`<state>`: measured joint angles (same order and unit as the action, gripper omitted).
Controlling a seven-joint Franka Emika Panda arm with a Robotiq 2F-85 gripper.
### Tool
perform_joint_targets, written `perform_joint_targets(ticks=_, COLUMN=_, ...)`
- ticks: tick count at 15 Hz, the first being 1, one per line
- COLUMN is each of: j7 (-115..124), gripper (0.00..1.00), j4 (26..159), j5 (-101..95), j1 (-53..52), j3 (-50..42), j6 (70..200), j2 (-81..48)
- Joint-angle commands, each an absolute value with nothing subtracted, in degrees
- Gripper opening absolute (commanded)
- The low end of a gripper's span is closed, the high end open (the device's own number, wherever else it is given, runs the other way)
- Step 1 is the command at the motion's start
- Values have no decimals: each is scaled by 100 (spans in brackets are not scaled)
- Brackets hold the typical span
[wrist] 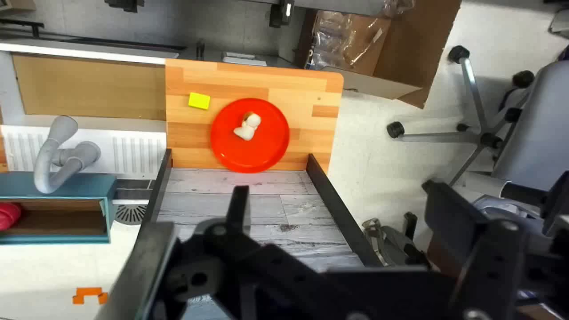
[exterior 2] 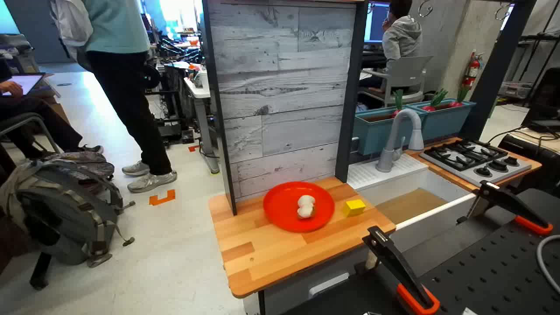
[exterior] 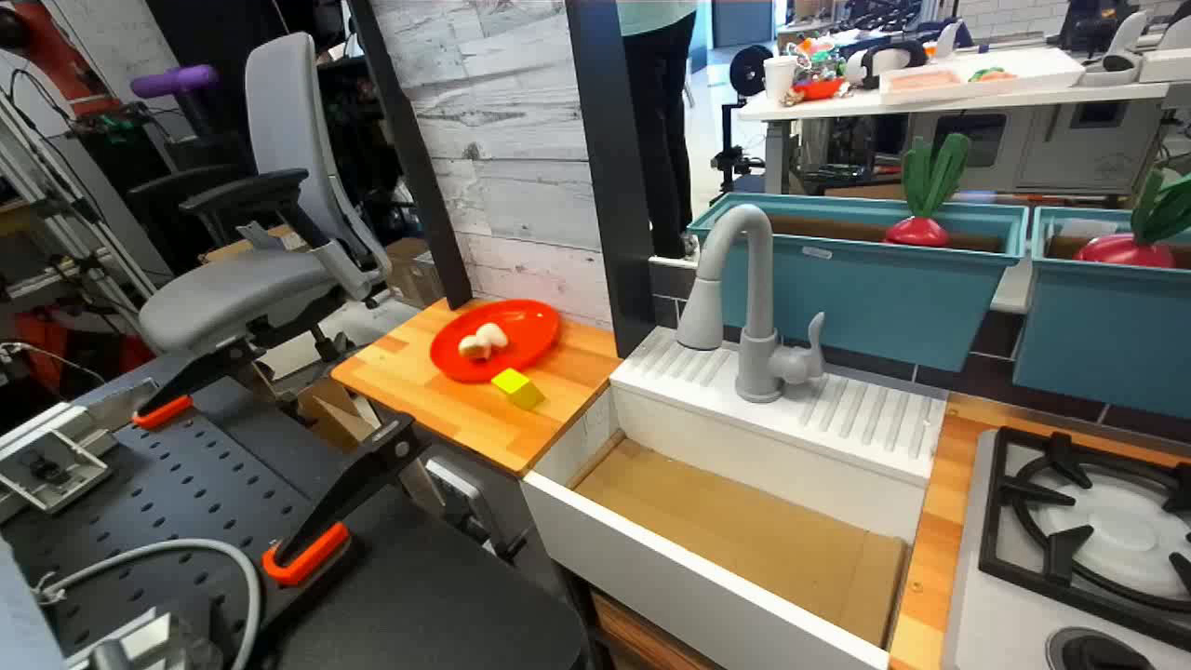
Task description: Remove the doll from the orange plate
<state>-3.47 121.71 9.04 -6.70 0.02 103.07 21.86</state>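
The doll (exterior: 484, 341) is a tiny whitish figure with a bit of brown. It lies on the orange plate (exterior: 531, 326), a round, shallow orange-red plate on the wooden counter. The doll (exterior 2: 306, 207) and the plate (exterior 2: 280, 205) also show in the exterior view facing the plank panel. In the wrist view the doll (wrist: 248, 126) lies near the middle of the plate (wrist: 269, 149). My gripper (wrist: 335, 184) is open with its fingers wide apart and nothing between them. It is above and apart from the plate, and neither exterior view shows it.
A small yellow block (exterior: 517, 389) sits on the wooden counter (exterior 2: 262, 262) beside the plate. A whitewashed plank panel (exterior 2: 284, 87) with dark posts stands behind the plate. A white sink (exterior: 716, 568) with a grey faucet (exterior: 758, 279) adjoins the counter, with a stove (exterior 2: 477, 159) beyond.
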Motion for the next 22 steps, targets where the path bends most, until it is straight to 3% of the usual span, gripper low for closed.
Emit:
perform_joint_targets(ticks=1, j7=-372, gripper=100, j4=12151, j5=935, j1=-575, j3=82, j6=10290, j2=2182)
perform_joint_targets(ticks=10, j7=-263, gripper=100, j4=12047, j5=517, j1=-423, j3=147, j6=11948, j2=329)
perform_joint_targets(ticks=22, j7=-222, gripper=100, j4=11860, j5=257, j1=-520, j3=344, j6=13082, j2=-1955)
